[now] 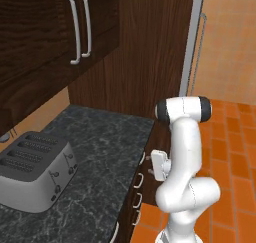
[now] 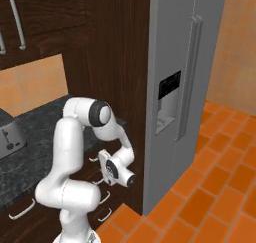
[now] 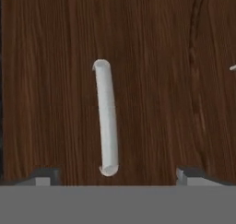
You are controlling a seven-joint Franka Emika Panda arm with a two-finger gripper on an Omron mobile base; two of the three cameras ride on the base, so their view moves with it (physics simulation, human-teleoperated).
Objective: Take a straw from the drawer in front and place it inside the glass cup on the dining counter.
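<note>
Early stage: drawer (image 3: 138, 80) closed, its white curved handle (image 3: 106, 117) dead ahead of tool (image 3: 115, 174), fingers spread apart at 7 and 5 o'clock. Left: grasping handle, pulling open, fetching straw, delivering.

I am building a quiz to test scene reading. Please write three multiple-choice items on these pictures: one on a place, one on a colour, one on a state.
1. Where does the toaster stand?
A. on the black counter
B. on the orange floor
C. on top of the fridge

2. What colour is the handle in the hand view?
A. red
B. white
C. black

3. In what state is the drawer that the gripper faces?
A. pulled fully out
C. shut
B. taken off

Answers: 1 A, it rests on the speckled worktop; 2 B, pale against dark wood; 3 C, its front fills the view with no gap and no inside showing.
</note>
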